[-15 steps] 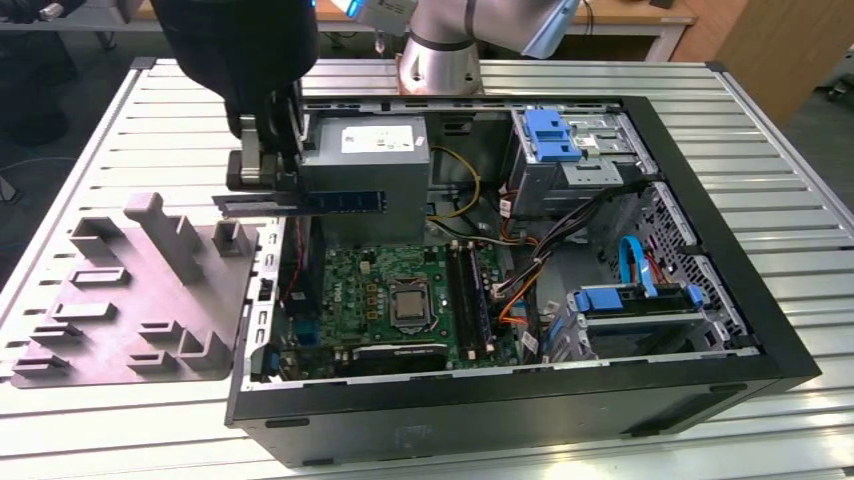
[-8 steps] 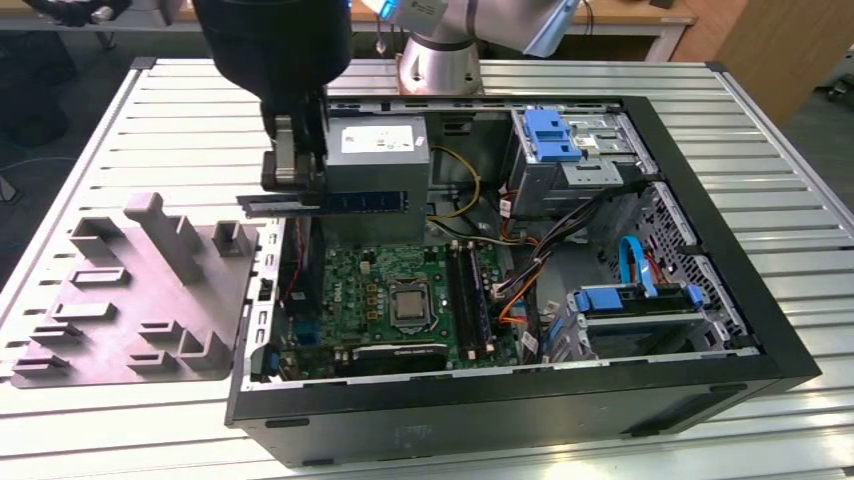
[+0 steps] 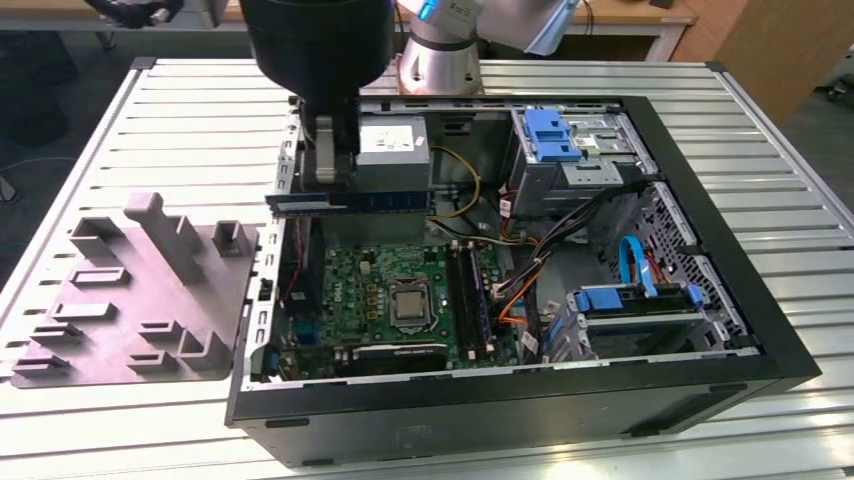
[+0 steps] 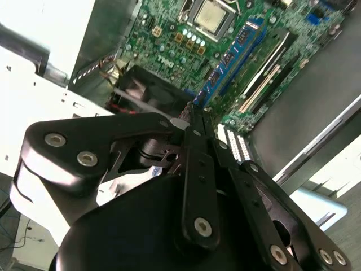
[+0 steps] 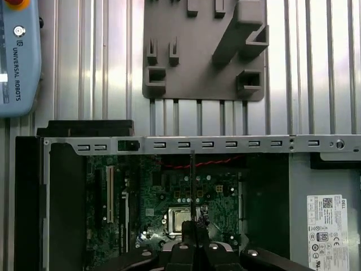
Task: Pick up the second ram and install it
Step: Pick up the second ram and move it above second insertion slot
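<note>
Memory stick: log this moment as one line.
gripper: shut on memory stick | stick: held level above open computer case | install: not yet done

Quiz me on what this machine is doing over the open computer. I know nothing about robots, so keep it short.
1. True or false: the pincer is shut on the memory stick.
2. Fill the gap: the grey tray lies outside the computer case, on the exterior view's ____.
3. Pick one. The memory stick is:
A) lying on the grey tray
B) held in the air above the green board inside the case
C) plugged into the green board

Key: 1 true; 2 left; 3 B.
</note>
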